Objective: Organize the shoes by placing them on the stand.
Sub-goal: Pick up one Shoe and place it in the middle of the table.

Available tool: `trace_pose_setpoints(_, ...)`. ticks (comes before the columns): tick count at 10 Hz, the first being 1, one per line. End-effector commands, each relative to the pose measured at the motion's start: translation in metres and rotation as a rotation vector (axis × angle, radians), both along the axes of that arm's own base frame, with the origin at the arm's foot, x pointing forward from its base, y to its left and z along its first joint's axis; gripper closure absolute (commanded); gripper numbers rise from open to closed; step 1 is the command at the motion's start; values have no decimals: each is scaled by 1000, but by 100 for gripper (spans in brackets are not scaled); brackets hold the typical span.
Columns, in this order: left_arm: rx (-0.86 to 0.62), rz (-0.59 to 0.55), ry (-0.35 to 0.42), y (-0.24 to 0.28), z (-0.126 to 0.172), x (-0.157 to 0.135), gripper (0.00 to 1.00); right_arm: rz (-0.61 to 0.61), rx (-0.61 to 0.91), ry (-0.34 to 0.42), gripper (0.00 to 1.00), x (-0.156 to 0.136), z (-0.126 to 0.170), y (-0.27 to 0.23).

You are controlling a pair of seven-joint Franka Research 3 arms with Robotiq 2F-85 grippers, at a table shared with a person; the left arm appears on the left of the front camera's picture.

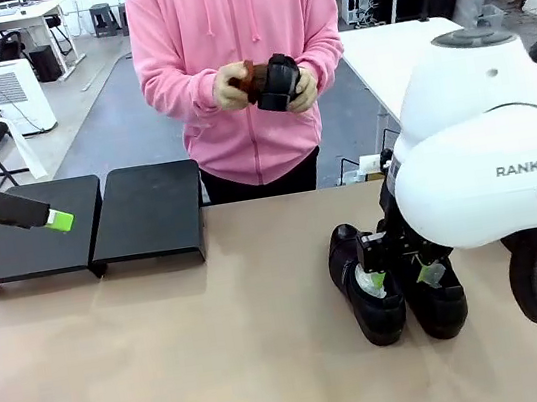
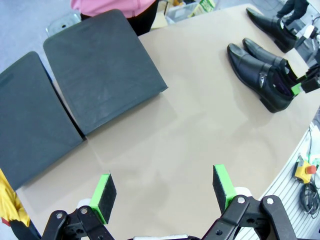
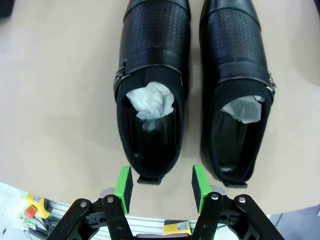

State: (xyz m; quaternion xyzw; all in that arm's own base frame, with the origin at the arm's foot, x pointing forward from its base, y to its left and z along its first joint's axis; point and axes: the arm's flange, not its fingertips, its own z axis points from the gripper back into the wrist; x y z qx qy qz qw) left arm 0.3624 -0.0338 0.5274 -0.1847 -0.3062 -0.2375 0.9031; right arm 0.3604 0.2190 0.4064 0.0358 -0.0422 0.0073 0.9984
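Holding crumpled white paper (image 3: 150, 102), glossy black shoes (image 3: 155, 45) gleam.

Tan table (image 1: 193, 374): 2-unit black stand (image 1: 147, 214) at left, 2 shoes (image 1: 383, 323) side by side at right.

A tan desk (image 1: 171, 357) spans the foreground; behind it stands a person (image 1: 238, 64) in a pink hoodie (a white appliance (image 1: 18, 95) sits on the floor farther back).

Stand (image 1: 148, 209) tops bare; open table (image 1: 220, 350) between it and shoes (image 1: 387, 320).
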Motion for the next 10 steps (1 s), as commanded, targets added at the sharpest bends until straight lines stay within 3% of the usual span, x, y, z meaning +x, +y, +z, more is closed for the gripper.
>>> trace_pose_setpoints(1, -11, -18, -4, 3, 0, 0, 0, -54, 3, -17, 36, 13, -5, 2)
trace_pose_setpoints(10, -11, -18, -4, 3, 0, 0, 0, -58, 14, 52, 36, 54, -43, 3)
